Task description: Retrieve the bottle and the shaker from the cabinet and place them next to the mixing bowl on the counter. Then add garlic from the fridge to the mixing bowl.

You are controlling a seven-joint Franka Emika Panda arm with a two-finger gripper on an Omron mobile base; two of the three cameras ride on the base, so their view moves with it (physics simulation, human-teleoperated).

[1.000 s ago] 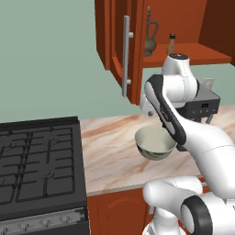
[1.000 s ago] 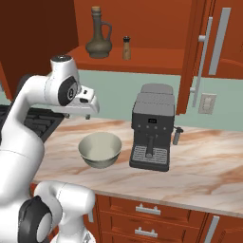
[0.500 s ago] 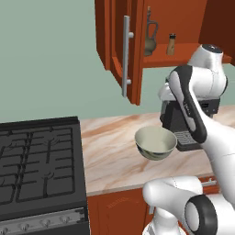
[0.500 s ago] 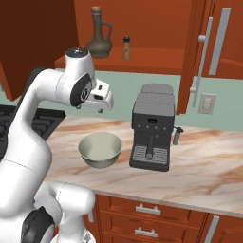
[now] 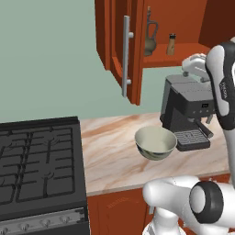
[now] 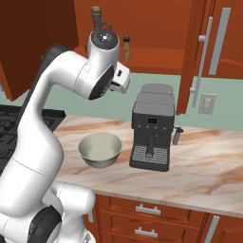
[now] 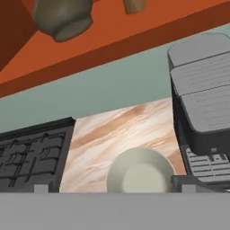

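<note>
Your arm has risen toward the upper-frame cabinet (image 6: 156,33), bottle (image 5: 150,37) and shaker (image 5: 171,44) on its shelf, mixing bowl (image 6: 99,149) empty on counter (image 6: 209,161), jaws (image 6: 124,80) wide open, holding nothing.

bottle (image 5: 150,38): dark olive-brown
shaker (image 5: 171,44): tan, dark cap
mixing bowl (image 5: 155,142): pale grey-green, cream inside
counter (image 5: 110,151): beige marble, rust-brown veins
cabinet (image 5: 118,41): red-brown wood, grey handle
coffee machine (image 6: 152,131): dark grey
stove (image 5: 36,165): black
wall (image 5: 50,59): sage green
</note>
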